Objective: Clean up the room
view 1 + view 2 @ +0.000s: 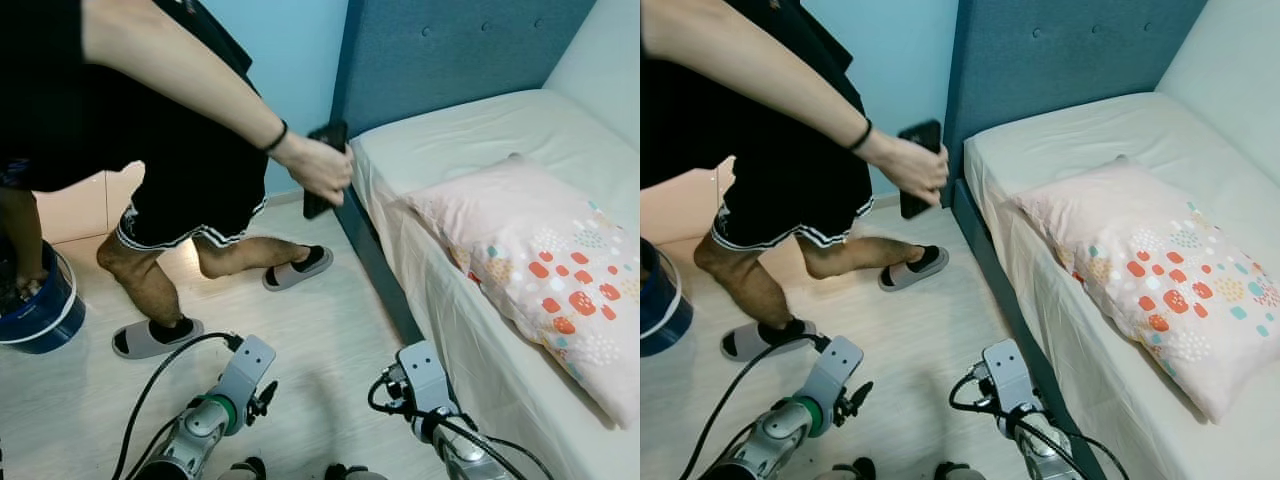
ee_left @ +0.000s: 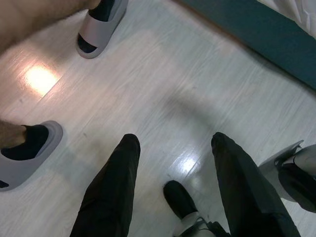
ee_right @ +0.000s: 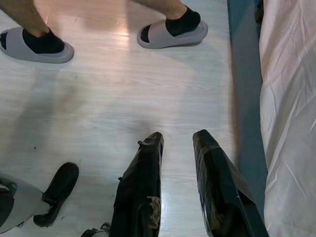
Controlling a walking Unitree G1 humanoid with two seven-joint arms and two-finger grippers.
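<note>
both arms low over the pale floor (image 1: 330, 330), nothing in hand. left gripper (image 2: 173, 163): fingers spread apart, empty, only bare floor ahead of it. right gripper (image 3: 177, 143): fingers parted, empty, bed frame (image 3: 244, 89) and hanging sheet just to its outer side.

status, my read: cleanup barely started as far as the robot's part goes, no item picked and no obvious target within reach of either gripper.

visible stuff: pillow (image 1: 545, 270) lies skewed on the bed (image 1: 480, 130), up and ahead of the right gripper. blue bucket (image 1: 40, 300) sits on the floor well out beyond the left gripper. a person stands ahead of both grippers, hand (image 1: 318, 168) holding a dark flat object (image 1: 322, 170) at the bed corner, can't tell what it is.

left to do: pretty much everything. pillow straightening looks the likeliest candidate.
</note>
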